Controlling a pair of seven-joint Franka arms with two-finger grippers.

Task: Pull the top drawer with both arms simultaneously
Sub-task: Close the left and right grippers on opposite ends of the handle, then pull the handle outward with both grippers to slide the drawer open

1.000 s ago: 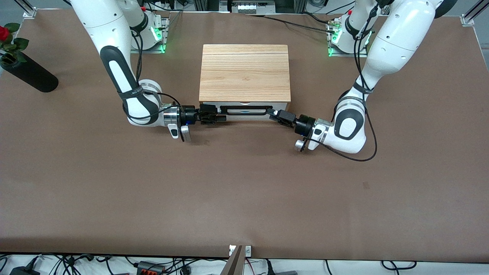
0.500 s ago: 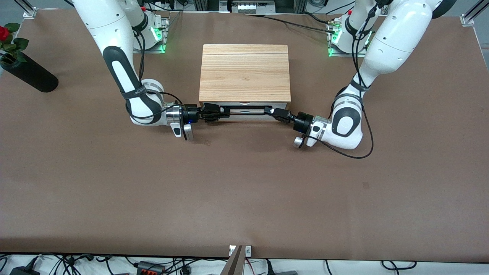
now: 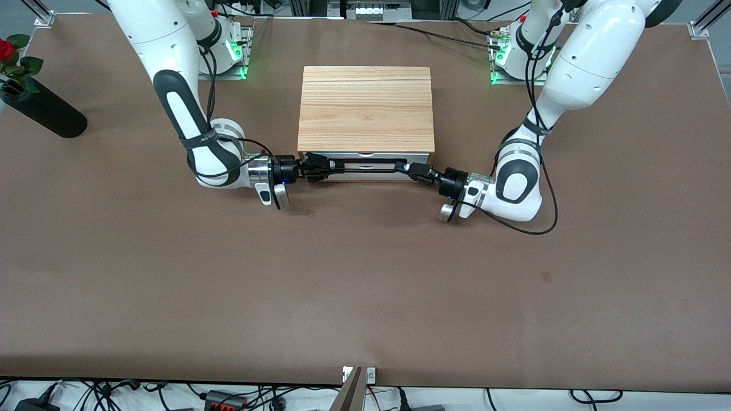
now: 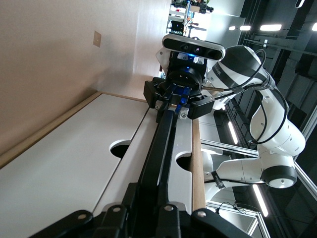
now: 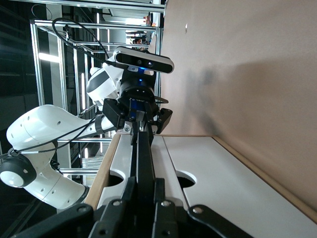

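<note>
The top drawer point(image 3: 365, 174) has a white front and a long black bar handle point(image 3: 365, 166), and sits in the light-wood cabinet point(image 3: 365, 108). It looks closed or nearly closed. My right gripper point(image 3: 326, 166) is shut on the handle's end toward the right arm. My left gripper point(image 3: 402, 167) is shut on the end toward the left arm. In the left wrist view my left gripper point(image 4: 149, 184) clamps the handle point(image 4: 161, 144), with the drawer front point(image 4: 183, 134) beside it and the right gripper point(image 4: 177, 101) farther along. In the right wrist view my right gripper point(image 5: 145, 179) clamps the handle point(image 5: 143, 153).
A lower white drawer front point(image 4: 74, 163) lies under the top one. A black vase with a red rose point(image 3: 43, 111) stands at the right arm's end of the table. The brown table point(image 3: 365, 285) stretches out in front of the cabinet.
Both grippers have moved in along the drawer front onto the handle's ends and closed on it. Both forearms have shifted slightly toward the cabinet.
</note>
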